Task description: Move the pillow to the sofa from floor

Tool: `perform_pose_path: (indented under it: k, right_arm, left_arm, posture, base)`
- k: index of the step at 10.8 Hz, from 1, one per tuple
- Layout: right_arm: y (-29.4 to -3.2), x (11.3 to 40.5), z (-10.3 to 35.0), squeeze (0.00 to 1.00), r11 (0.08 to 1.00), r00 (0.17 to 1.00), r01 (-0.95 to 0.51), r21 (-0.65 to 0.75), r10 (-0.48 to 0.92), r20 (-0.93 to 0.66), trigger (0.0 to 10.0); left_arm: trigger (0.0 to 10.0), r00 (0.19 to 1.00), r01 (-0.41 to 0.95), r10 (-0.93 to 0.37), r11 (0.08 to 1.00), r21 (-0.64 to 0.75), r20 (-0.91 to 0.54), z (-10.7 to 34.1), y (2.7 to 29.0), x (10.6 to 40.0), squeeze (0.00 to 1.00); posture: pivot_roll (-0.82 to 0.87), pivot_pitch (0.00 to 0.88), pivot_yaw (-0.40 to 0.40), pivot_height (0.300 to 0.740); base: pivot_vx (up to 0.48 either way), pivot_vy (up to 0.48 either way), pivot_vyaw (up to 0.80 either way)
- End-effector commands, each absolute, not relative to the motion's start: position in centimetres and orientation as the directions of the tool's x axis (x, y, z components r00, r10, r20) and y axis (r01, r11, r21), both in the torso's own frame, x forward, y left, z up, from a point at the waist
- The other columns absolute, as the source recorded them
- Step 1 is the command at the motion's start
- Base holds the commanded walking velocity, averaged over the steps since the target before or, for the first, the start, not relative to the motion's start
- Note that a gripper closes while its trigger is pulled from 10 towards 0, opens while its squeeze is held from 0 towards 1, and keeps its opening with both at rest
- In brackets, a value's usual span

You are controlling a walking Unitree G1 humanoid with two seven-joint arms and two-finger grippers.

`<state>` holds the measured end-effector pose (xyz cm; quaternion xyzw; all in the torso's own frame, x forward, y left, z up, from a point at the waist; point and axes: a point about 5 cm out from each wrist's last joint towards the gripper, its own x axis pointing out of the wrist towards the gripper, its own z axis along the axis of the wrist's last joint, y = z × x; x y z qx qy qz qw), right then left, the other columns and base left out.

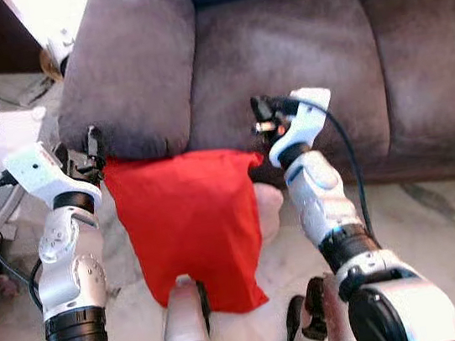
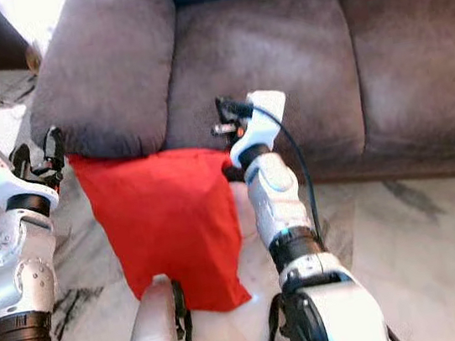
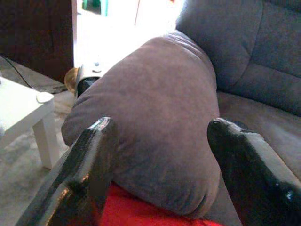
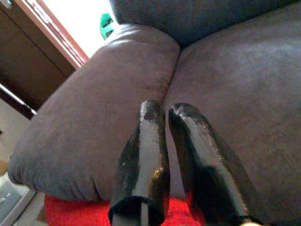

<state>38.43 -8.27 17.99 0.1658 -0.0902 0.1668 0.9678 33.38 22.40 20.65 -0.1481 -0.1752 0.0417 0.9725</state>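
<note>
While the red pillow (image 1: 189, 227) leans against the front of the grey sofa (image 1: 304, 49), its top edge stretches between the two arms, level with the front of the seat, and its lower end rests on the pale marble floor (image 2: 426, 253). The left tool (image 1: 89, 152) sits at the pillow's upper left corner, just below the sofa's rounded armrest (image 2: 103, 69); in the left wrist view its two black fingers (image 3: 89, 165) stand wide apart, with red cloth low between them, and whether they actually grip the cloth cannot be told. The right tool (image 1: 261, 119) is at the pillow's upper right corner, in front of the seat cushion (image 2: 272, 62); in the right wrist view its fingers (image 4: 146, 155) are drawn close together, with only a thin gap, and red cloth shows at their base. A white tabletop (image 3: 21, 106) stands beside the armrest on the robot's left.
</note>
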Motion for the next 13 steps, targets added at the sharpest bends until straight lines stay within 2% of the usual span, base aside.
perform_pose_path:
  k: [1, 4, 6, 10, 13]
  right_arm:
    - [-8.1, 37.9, 16.4, 0.00, 0.895, 0.933, -0.351, 0.277, 0.311, 0.179, 10.0]
    - [-11.0, 36.6, 12.7, 0.00, 0.932, 0.964, -0.267, 0.247, 0.257, 0.072, 10.0]
    - [-11.9, 36.1, 12.6, 0.00, 0.933, 0.961, -0.276, 0.231, 0.260, 0.097, 10.0]
    - [-11.7, 35.6, 11.0, 0.00, 0.938, 0.965, -0.259, 0.231, 0.260, 0.025, 10.0]
    - [-12.4, 34.9, 9.1, 0.00, 0.945, 0.968, -0.231, 0.232, 0.247, -0.045, 10.0]
  left_arm:
    - [10.0, 0.949, -0.056, 0.143, 0.954, -0.294, 0.282, 19.0, 22.7, 33.2, 0.00]
    - [10.0, 0.971, -0.054, 0.110, 0.966, -0.254, 0.214, 16.5, 21.3, 32.9, 0.00]
    - [10.0, 0.975, -0.065, 0.116, 0.964, -0.259, 0.189, 15.1, 21.1, 32.8, 0.00]
    - [10.0, 0.977, -0.065, 0.112, 0.966, -0.251, 0.180, 14.2, 20.5, 32.9, 0.00]
    - [10.0, 0.982, -0.088, 0.126, 0.964, -0.252, 0.139, 12.6, 20.8, 32.7, 0.00]
  posture:
    - [0.20, 0.270, 0.054, 0.667]
    - [0.17, 0.247, 0.025, 0.667]
    - [0.15, 0.232, 0.009, 0.677]
    - [0.15, 0.209, -0.014, 0.740]
    - [0.15, 0.201, -0.023, 0.740]
  base:
    - [0.000, 0.000, 0.00]
    - [0.000, 0.000, 0.00]
    - [0.000, 0.000, 0.00]
    - [0.000, 0.000, 0.00]
    - [0.000, 0.000, 0.00]
